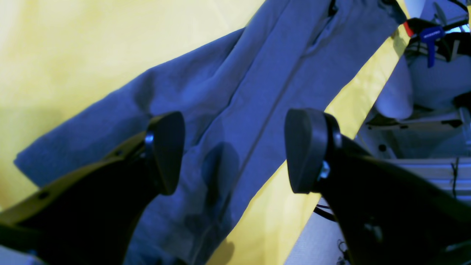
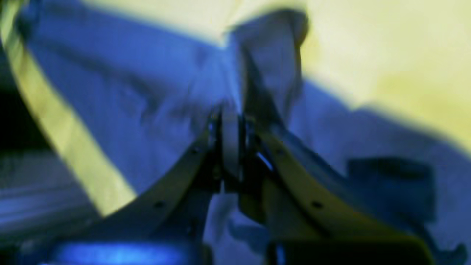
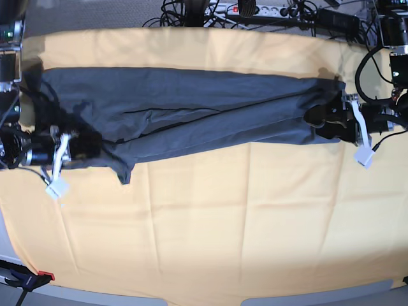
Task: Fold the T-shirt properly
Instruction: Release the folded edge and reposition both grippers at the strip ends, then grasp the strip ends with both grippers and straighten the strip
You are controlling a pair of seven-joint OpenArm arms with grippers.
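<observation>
The dark grey T-shirt lies folded lengthwise into a long band across the far half of the table. My right gripper, on the base view's left, is shut on a pinch of the shirt's fabric at that end; the blurred right wrist view shows its jaws closed on a bunched fold of the shirt. My left gripper is at the band's other end. In the left wrist view it is partly open just above the shirt, holding nothing.
A large pale yellow cloth covers the table, also seen in the left wrist view. Cables and a power strip lie behind the far edge. A red clamp sits at the front left corner.
</observation>
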